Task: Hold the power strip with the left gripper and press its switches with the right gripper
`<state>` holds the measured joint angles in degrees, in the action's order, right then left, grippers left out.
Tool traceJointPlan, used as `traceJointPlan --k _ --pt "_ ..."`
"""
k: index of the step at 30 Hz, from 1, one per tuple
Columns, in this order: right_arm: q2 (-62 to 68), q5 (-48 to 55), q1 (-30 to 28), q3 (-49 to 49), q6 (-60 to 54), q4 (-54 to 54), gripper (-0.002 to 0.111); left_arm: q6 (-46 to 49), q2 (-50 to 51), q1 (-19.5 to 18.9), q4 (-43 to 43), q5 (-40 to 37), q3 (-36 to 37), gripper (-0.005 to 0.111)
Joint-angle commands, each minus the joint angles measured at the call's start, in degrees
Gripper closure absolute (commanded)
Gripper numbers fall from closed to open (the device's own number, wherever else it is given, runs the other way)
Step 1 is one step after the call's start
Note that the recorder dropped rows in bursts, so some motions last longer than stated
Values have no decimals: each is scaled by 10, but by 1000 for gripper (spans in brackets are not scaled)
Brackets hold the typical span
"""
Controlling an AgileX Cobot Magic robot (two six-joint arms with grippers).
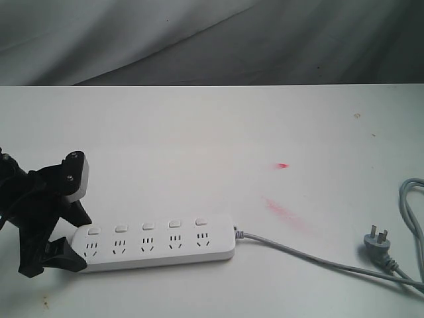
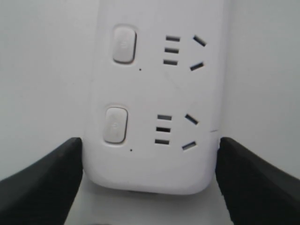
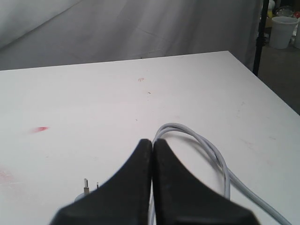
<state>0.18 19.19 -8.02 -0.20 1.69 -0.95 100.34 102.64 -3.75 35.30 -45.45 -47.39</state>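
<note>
**Strip clamped, switches waiting on the right arm**

Nearest in the exterior view, the power strip point(image 1: 159, 248) lies flat on the white table point(image 1: 199, 132). The left gripper point(image 1: 81, 240) pinches its left end, and the left wrist view shows a black jaw touching each long edge beside the last socket. The hold looks in place, so I judge pressing to be the step in hand, with none of the five switches point(image 1: 148, 226) touched yet.

Further right, the grey cord point(image 1: 318, 260) runs to the plug point(image 1: 379, 240). The right gripper point(image 3: 152, 143), jaws pressed together and empty, hovers over that cord, well apart from the buttons. Next it would need to cross to the row and bring its closed tips squarely down on one switch.

Beyond lie red smears point(image 1: 281, 207) and a grey cloth point(image 1: 199, 40). No lettering can be read; a faint mark on the buttons is too blurred.
</note>
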Motion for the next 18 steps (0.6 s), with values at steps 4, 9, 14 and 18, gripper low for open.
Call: traceJointPlan --k 4,9,14,18 --pt "-2 -70 2 2 1 85 108 3 0 -1 -1 -10 -1 67" --pt "-2 -95 2 2 2 83 108 3 0 -1 -1 -10 -1 67" --pt "-2 -126 2 2 0 93 108 6 0 -1 -1 -10 -1 67" --pt "-2 -263 2 2 23 55 108 6 0 -1 -1 -10 -1 67"
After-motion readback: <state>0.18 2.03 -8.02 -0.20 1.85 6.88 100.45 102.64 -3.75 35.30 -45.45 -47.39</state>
